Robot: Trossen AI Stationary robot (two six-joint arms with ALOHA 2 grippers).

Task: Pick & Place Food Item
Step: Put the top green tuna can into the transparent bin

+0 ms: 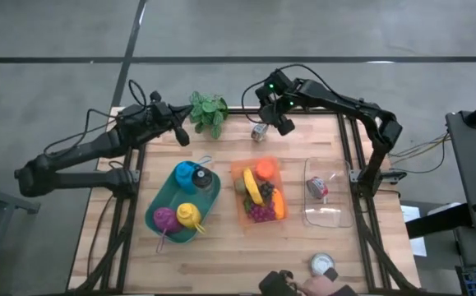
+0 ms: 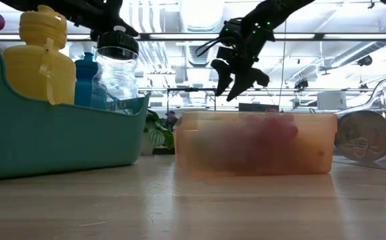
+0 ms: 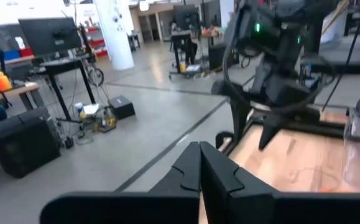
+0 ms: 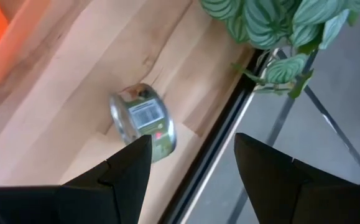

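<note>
Hovering my right gripper (image 1: 272, 120) above the small tin can (image 4: 143, 121), fingers spread and holding nothing, I judge the pick not yet begun. The can lies on its side on the wooden table (image 1: 221, 247) near the far edge, beside the potted plant (image 1: 208, 111). My left gripper (image 1: 182, 134) waits closed and empty. Grasping and placing are all still ahead.

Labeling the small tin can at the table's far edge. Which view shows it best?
The right wrist view: the can lies on its side on the wood beyond the right gripper, whose fingers are open, label and barcode visible. The high view shows it only as a small shape beside the plant. I can't find it in the low or left wrist views.
</note>
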